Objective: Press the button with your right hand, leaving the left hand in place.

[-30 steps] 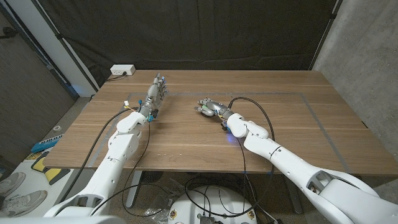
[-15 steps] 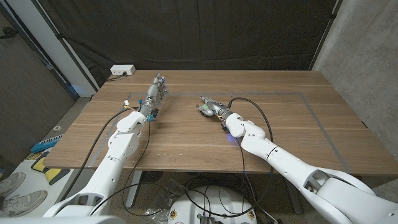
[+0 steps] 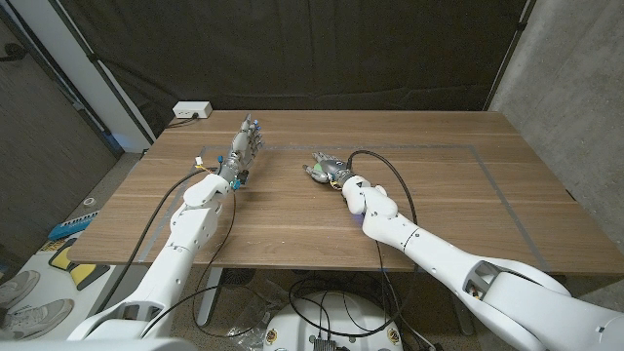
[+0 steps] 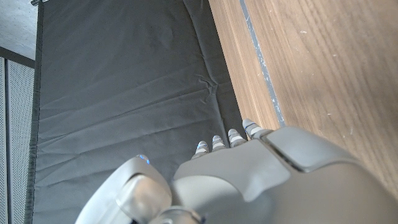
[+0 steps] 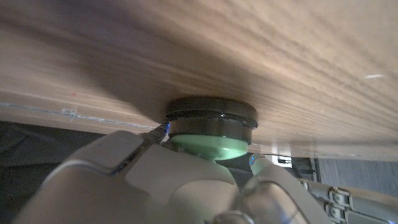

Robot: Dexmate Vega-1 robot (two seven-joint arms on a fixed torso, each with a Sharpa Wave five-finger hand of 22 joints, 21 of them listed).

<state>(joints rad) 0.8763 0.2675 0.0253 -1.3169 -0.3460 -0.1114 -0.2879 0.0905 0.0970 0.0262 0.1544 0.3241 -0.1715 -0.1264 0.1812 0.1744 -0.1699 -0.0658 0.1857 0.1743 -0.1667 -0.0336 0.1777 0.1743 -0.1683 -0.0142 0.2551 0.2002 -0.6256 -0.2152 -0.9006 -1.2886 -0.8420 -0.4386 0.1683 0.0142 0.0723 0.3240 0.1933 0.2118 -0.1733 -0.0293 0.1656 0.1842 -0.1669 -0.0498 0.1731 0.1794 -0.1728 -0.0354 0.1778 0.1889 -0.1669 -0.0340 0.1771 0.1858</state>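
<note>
Right hand (image 3: 330, 169) lowered onto button (image 5: 210, 127), mostly hiding it.

Even, soft light fell on the wooden table (image 3: 292, 210), leaving only faint shadows under the arms, and the black curtain (image 3: 322, 54) behind stayed dark. The head view bowed at its edges. In the right wrist view the round green button on its black base (image 5: 210, 127) and the wood grain were blurred, with a dark shadow around the base.

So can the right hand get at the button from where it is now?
Probably yes: the right hand is already over the green button with nothing between them, and the left hand stands well aside.
</note>
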